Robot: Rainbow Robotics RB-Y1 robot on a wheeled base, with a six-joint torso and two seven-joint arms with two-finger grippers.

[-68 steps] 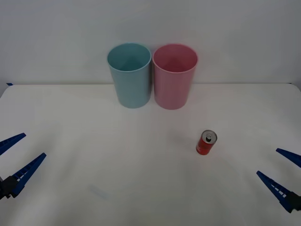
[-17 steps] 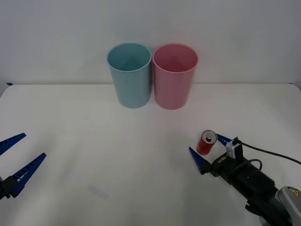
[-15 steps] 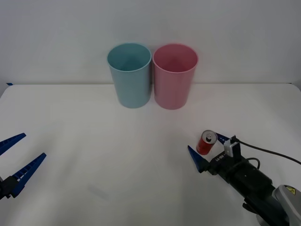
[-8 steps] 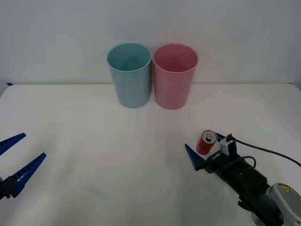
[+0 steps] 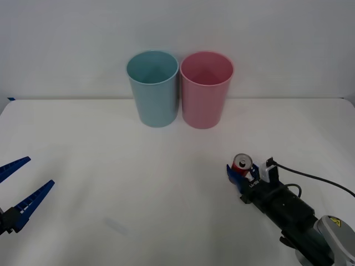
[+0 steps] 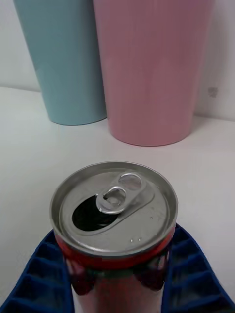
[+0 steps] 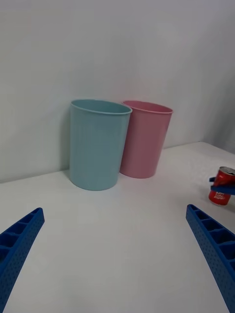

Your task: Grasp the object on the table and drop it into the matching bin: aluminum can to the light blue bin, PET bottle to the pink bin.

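Aluminum can is being gripped on the bench, upright, well in front of the pink bin and toward the robot's right. Half a second ago the blue fingers of the right hand were being held spread on either side of the can; now they are being pressed against its red wall, so the grasp appears to have been made. In the right wrist view the ribbed fingers are being seen hugging both sides of the can just below its silver lid, whose pull tab and opening are turned up toward the camera. The can is not yet being lifted, as far as can be judged; its base seems to be resting on the bench. The light blue bin is standing touching or just beside the pink one, on its left, and is judged to be the proper target, so a lift and a carry forward and leftward past the pink rim are being called for next. The left hand is being kept parked at the near left edge, fingers wide apart and nothing held.
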